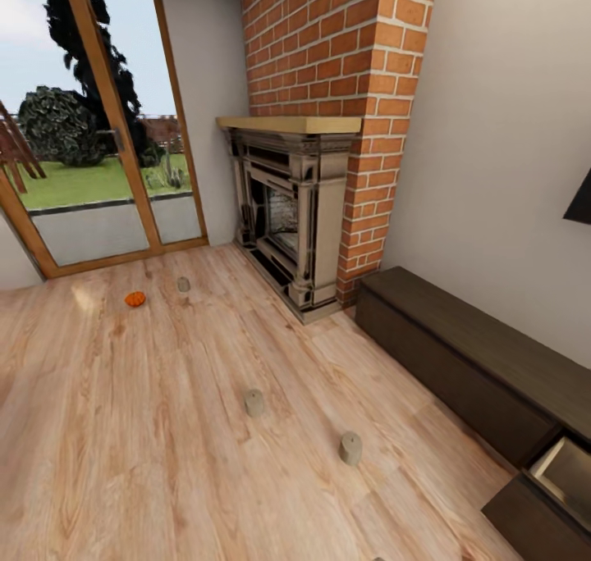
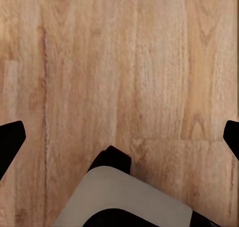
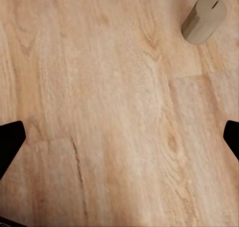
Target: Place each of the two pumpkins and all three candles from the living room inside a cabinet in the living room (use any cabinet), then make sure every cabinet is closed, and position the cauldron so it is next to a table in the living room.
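We're scanning | pumpkin (image 1: 135,298) upper left on floor (image 1: 164,430), candles (image 1: 350,447) mid-frame and lower centre | cabinet (image 1: 460,364) right, drawer (image 1: 566,471) ajar | both grippers (image 3: 119,137) spread wide, empty | approach nearest candle squarely, descend upright.

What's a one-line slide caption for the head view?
Living room: one pumpkin and three candles on the wood floor, cabinet drawer open by the fireplace.

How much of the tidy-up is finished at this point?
Little looks done. One drawer of the long dark-brown cabinet stands open. Nothing in hand: both grippers are open over bare floor. Left: the orange ribbed pumpkin and three squat taupe candles on the wooden floor.
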